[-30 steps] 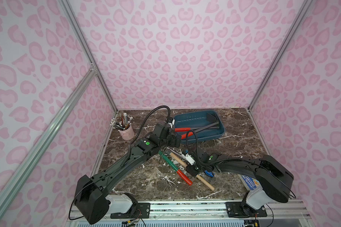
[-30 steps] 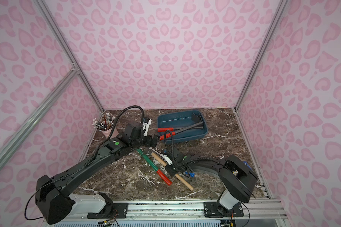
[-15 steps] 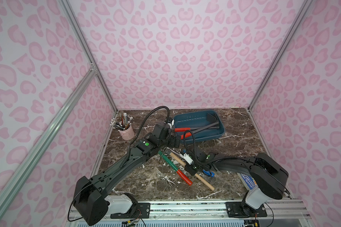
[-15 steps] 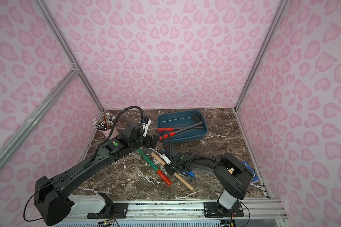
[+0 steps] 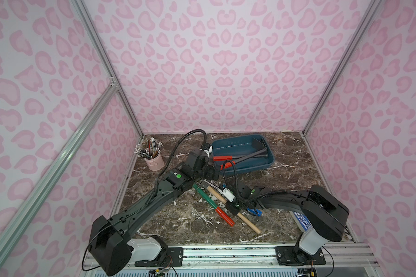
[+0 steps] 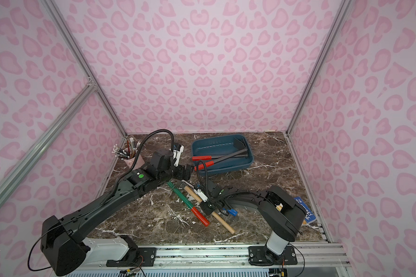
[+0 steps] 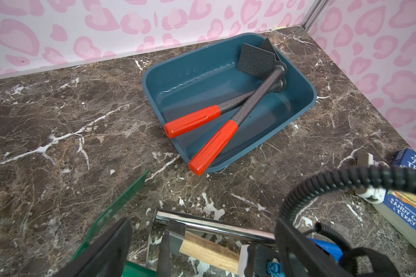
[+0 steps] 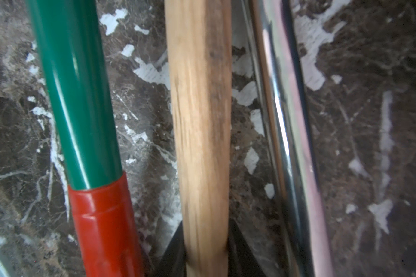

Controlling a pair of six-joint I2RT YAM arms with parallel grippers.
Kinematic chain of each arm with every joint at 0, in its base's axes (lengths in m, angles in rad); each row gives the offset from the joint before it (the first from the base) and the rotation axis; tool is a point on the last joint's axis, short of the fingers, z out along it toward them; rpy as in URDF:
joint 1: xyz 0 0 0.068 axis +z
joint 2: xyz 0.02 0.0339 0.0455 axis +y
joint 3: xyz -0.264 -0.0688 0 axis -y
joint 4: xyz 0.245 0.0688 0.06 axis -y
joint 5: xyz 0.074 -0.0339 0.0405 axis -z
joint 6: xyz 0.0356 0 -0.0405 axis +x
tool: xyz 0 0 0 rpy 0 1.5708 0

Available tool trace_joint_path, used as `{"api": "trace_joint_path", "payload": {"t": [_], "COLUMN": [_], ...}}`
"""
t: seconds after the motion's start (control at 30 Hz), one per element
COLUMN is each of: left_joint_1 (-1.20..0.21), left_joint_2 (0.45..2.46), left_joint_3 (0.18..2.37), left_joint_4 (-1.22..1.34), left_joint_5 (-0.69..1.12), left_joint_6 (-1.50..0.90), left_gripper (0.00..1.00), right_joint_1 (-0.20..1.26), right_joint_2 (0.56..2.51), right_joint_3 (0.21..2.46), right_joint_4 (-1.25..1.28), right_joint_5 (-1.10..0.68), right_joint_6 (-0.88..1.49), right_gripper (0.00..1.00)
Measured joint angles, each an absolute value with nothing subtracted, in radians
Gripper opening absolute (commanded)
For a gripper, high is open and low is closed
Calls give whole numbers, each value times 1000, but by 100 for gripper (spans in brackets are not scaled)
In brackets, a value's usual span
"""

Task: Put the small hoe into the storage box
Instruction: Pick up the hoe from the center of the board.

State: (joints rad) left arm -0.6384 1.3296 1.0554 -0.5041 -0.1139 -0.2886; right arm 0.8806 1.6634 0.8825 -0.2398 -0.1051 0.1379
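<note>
Since the right jaws are clamped on the wooden handle of the small hoe, lying on the counter on the robot's side of the storage box, they should lift straight up, clear of the green tool alongside and the empty, wide-spread left jaws.

blue book cover, partly cut off, reading "the 91-s…", "andy griff…", "& terry den…"

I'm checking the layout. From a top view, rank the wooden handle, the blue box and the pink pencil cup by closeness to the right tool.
1. Wooden handle, clamped in the right tool.
2. Blue box, beyond it at the back.
3. Pink pencil cup, in the back left corner.
</note>
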Motion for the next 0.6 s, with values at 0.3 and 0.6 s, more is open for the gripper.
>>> {"api": "trace_joint_path", "payload": {"t": [0.3,0.6], "left_joint_1": [-639,-639], "left_joint_2": [1330,1330], "left_joint_3": [1044,1040], "left_joint_4": [-504,-503], "left_joint_5": [-113,-113], "left_joint_6": [-292,-292], "left_gripper": [97,97], "right_joint_1": [878,878], "right_joint_2": [1662,1644], "right_joint_3": [882,882], "right_joint_4": [-238,-238], "right_joint_5": [-104,-96], "right_joint_6": [138,142], "right_gripper": [18,7]}}
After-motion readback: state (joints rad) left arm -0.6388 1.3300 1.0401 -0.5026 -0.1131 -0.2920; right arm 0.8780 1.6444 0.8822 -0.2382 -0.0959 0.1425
